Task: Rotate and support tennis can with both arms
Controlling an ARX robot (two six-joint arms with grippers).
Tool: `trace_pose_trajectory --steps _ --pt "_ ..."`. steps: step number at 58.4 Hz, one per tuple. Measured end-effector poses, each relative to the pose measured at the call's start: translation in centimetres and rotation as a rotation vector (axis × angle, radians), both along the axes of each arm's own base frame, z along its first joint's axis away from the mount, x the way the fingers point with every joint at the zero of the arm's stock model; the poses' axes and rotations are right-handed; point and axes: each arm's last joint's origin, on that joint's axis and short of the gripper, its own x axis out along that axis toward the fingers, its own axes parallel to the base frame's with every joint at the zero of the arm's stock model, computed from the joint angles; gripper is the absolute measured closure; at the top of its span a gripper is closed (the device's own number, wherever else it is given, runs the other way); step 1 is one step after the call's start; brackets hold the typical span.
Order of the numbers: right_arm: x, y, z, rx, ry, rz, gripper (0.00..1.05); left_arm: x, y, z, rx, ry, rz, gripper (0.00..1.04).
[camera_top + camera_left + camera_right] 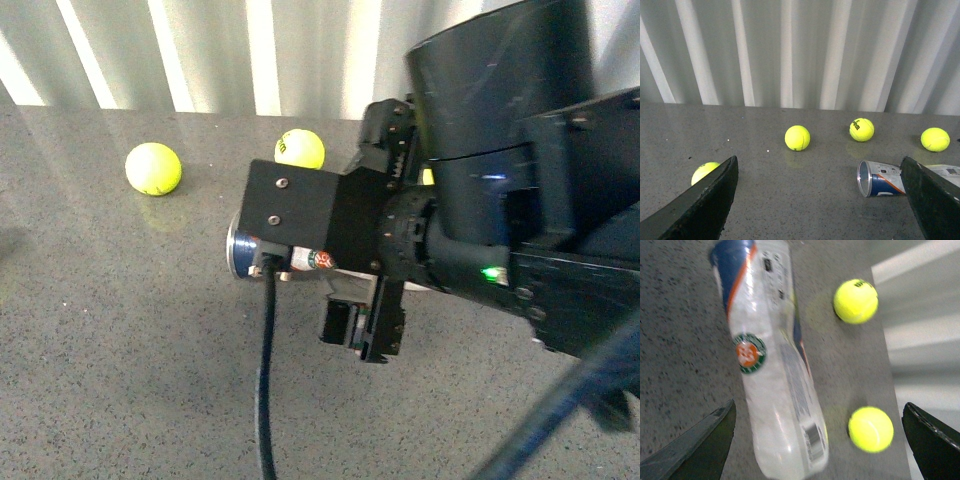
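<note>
Tennis can [775, 370] flat on tabletop

Black boxy right arm [400, 230], screwed flat plate [290, 205], black cable [266, 380], small green light [490, 272]

We see soft, even light and faint shadows; the right wrist view blurs, glare whitening the can [775, 390].

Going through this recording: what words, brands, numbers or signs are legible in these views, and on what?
Nothing can be quoted; no text is sharp enough to read.
On the tennis can: a round green and orange emblem, small print and a barcode, all blurred.
On one tennis ball: dark brand print, too small to read.
</note>
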Motion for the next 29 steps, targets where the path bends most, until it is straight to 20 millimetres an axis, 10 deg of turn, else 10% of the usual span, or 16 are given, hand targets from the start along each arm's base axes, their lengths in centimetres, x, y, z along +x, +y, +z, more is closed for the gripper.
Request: trace_pose_trajectory --steps 29 --pt "-7.2 -18.5 10.8 0.402 -0.424 -0.991 0.07 0.0 0.0 0.0 0.0 0.0 0.0 0.07"
